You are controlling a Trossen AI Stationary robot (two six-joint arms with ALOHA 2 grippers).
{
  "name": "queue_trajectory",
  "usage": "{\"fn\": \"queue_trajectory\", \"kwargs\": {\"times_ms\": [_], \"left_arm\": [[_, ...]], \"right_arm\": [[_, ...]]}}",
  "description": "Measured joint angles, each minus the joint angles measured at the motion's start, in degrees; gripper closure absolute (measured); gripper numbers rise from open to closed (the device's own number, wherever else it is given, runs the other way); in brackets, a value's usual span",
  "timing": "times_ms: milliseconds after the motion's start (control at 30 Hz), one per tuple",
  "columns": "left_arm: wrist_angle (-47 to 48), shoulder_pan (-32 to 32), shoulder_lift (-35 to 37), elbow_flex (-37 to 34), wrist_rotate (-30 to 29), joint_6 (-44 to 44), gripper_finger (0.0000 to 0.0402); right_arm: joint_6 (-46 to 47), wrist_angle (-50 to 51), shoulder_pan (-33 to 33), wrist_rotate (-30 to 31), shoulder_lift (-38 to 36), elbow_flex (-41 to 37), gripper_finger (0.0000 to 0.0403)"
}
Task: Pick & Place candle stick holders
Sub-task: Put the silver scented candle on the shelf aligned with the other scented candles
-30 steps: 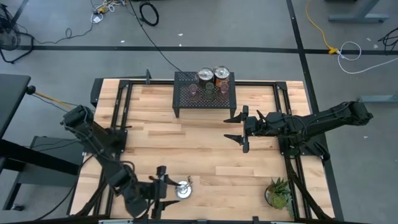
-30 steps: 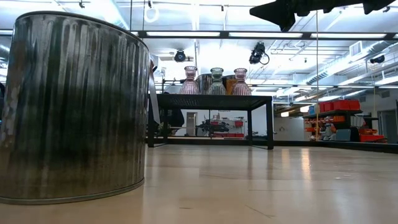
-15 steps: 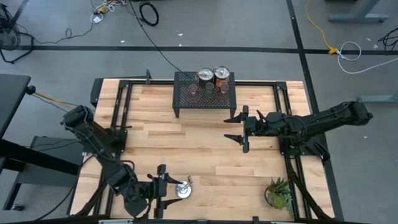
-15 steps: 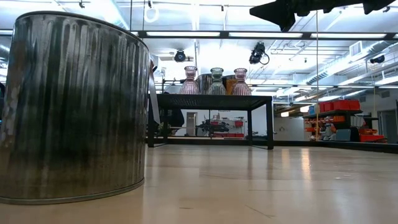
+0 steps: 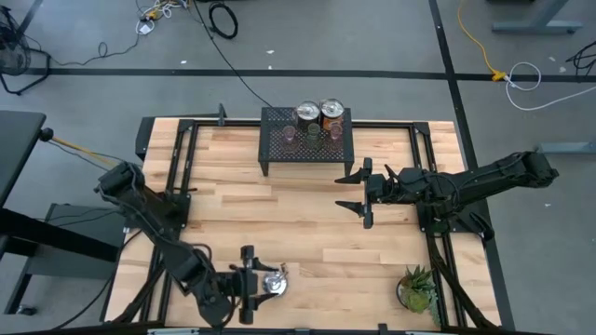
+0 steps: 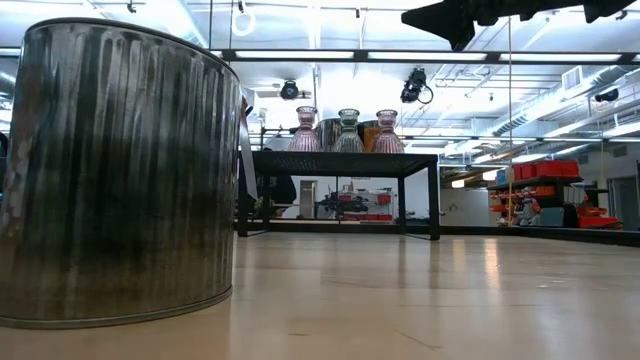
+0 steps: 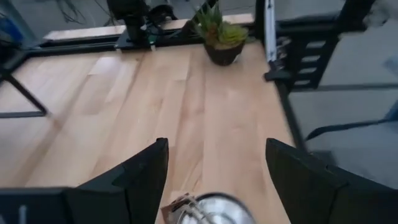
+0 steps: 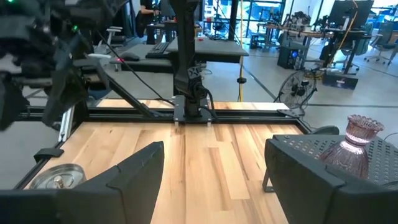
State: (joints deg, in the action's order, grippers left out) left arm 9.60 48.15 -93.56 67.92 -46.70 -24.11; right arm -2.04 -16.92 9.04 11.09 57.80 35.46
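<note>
One holder with a shiny silver round top (image 5: 274, 282) stands on the table near its near edge; it fills the left of the low view (image 6: 115, 170). My left gripper (image 5: 260, 282) is open, one finger on each side of this holder (image 7: 208, 210); I see no touch. The black mesh rack (image 5: 306, 140) at the far middle carries a silver-topped holder (image 5: 308, 114), an orange-copper one (image 5: 331, 113) and three glass candle stick holders, pink (image 6: 306, 130), green (image 6: 348, 128) and pink (image 6: 386, 128). My right gripper (image 5: 343, 192) is open and empty, above the table in front of the rack.
A small spiky green potted plant (image 5: 416, 288) stands at the near right corner and also shows in the left wrist view (image 7: 217, 37). Black frame rails (image 5: 182, 158) run along the table's left, right and far sides. Bare wood (image 5: 298, 223) lies between the rack and the near holder.
My left gripper has moved a little toward the table's right edge, closer around the silver-topped holder, staying open. The holder has kept its place. My right arm has kept still.
</note>
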Motion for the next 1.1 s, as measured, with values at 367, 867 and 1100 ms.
{"fn": "queue_trajectory", "kwargs": {"times_ms": [367, 867, 1100], "left_arm": [[-2.15, 2.91, -6.31, 0.0, -15.04, -3.17, 0.0133], [-0.94, 3.18, -9.25, -0.07, -19.42, -16.67, 0.0014], [-1.27, 3.22, -14.16, -0.09, -22.04, -21.47, 0.0004]], "right_arm": [[0.01, -0.09, 0.0, 0.0, 0.0, 0.0, 0.0124], [0.02, -0.13, 0.0, 0.0, 0.0, 0.0, 0.0124], [0.01, -0.12, 0.0, -0.02, 0.0, 0.0, 0.0124]]}}
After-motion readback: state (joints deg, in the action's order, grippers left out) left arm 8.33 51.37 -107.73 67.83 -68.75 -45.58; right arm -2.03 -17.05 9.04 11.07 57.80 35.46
